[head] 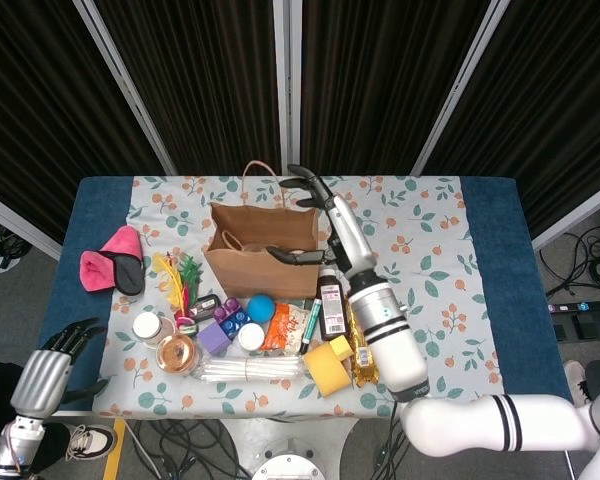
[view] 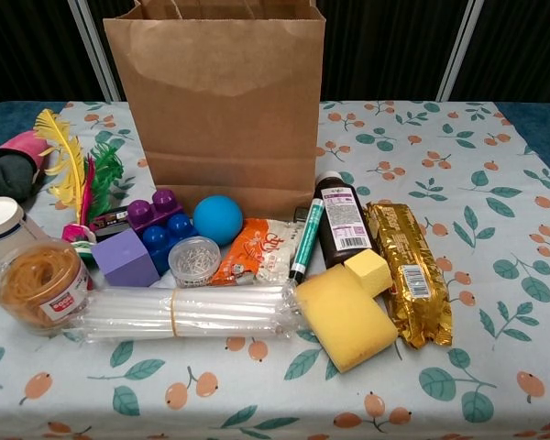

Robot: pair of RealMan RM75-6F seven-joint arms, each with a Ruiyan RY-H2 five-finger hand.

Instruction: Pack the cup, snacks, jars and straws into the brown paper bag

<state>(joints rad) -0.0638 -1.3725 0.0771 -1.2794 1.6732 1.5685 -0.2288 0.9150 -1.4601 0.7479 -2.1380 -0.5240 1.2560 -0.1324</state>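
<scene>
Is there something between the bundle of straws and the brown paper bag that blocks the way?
Yes. Between the bundle of straws and the brown paper bag lie the purple blocks, a blue ball, a small jar of clips and an orange snack packet.

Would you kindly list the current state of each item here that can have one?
Brown paper bag: upright, top open.
Right hand: over the bag's mouth, fingers spread, holding nothing.
Left hand: off the table's edge, holding nothing.
Bundle of clear straws: lying flat, banded.
Gold-wrapped snack bar: lying flat, sealed.
Clear rubber-band jar: upright, lidded.
Dark brown bottle: lying down, capped.
</scene>
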